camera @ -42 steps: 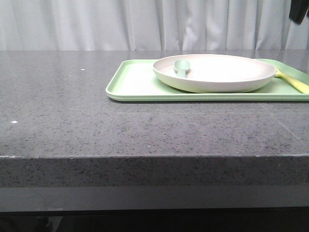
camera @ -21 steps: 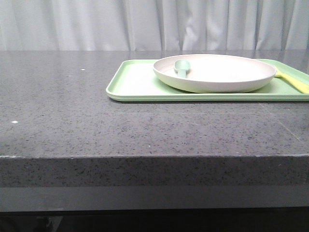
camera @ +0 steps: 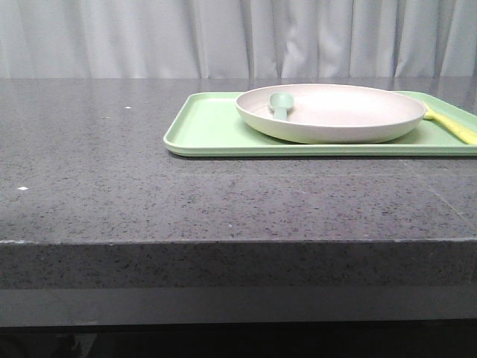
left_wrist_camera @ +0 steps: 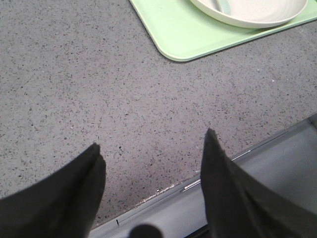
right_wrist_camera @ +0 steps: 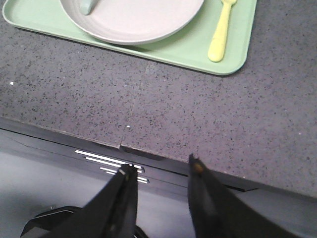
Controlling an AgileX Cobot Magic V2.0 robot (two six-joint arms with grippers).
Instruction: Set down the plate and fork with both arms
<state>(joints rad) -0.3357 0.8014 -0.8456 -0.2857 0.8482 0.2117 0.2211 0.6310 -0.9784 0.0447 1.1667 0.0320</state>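
Off-white matte plate point(camera: 330, 112), seemingly plastic, beside slim yellow fork point(right_wrist_camera: 220, 30).

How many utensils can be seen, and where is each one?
2. The teal spoon lies inside the plate, near its left rim. The yellow fork lies on the green tray, right of the plate. None seems hidden.

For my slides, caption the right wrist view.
Open right gripper above table edge; plate and fork on tray.
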